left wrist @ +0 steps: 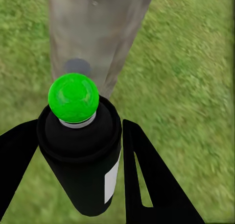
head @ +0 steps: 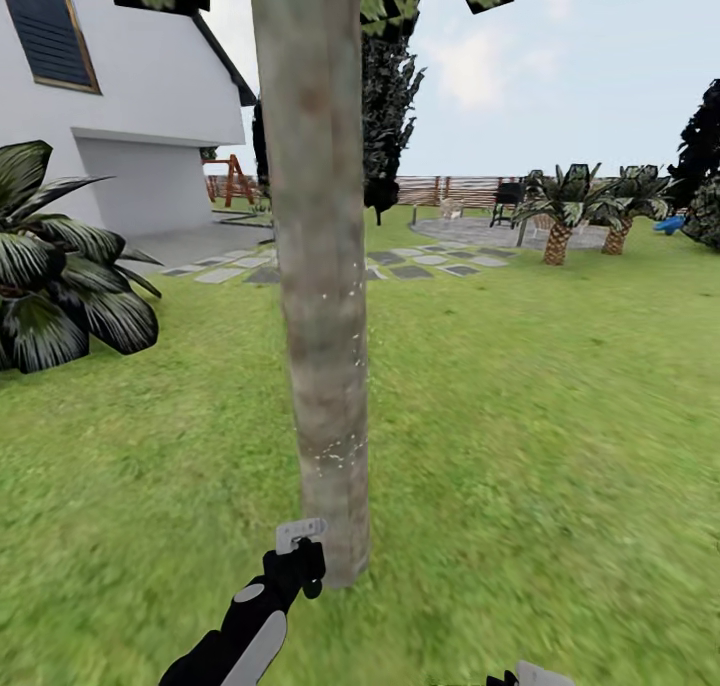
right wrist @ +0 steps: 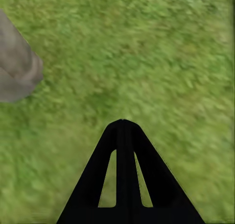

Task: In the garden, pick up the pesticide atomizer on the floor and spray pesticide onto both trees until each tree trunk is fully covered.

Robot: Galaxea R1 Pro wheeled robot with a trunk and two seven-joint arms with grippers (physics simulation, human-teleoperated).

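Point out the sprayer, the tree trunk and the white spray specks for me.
sprayer (left wrist: 78, 150), left wrist view, on its dark body below the green cap.
tree trunk (head: 318, 266), head view, mid-height on the bark.
white specks (head: 335, 453), head view, on the speckled band low on the trunk.

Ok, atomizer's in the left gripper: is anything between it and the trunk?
Nothing visible. The left gripper holds the atomizer with its green head aimed at the trunk just ahead; in the left wrist view only open air lies between them. White specks already dot the lower bark.
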